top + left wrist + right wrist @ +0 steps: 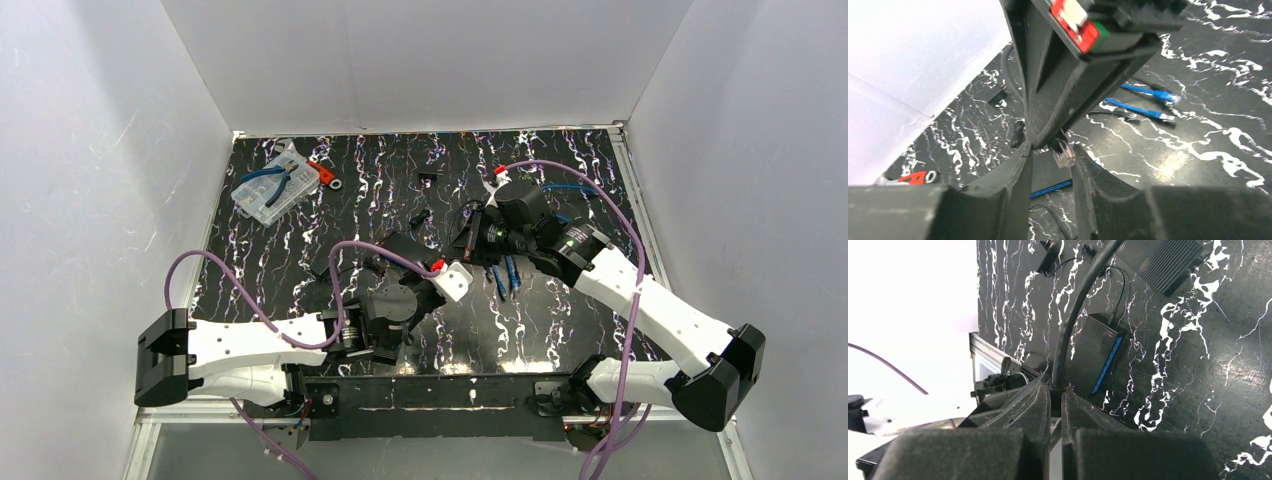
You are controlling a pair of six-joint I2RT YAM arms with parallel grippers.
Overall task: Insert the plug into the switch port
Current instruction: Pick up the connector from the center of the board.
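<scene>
The clear plug on a black cable is pinched at the tips of my right gripper, which is shut on it. In the left wrist view that gripper comes down from above. It holds the plug between the spread fingertips of my left gripper, close to the right finger. My left gripper is open and grips nothing. The black switch with a blue front strip lies on the table just beyond them. It also shows in the right wrist view. In the top view both grippers meet mid-table.
Two loose blue cables lie right of the grippers, also seen from above. A second ribbed black box and a small adapter lie nearby. A clear parts box and a red tool sit at the far left.
</scene>
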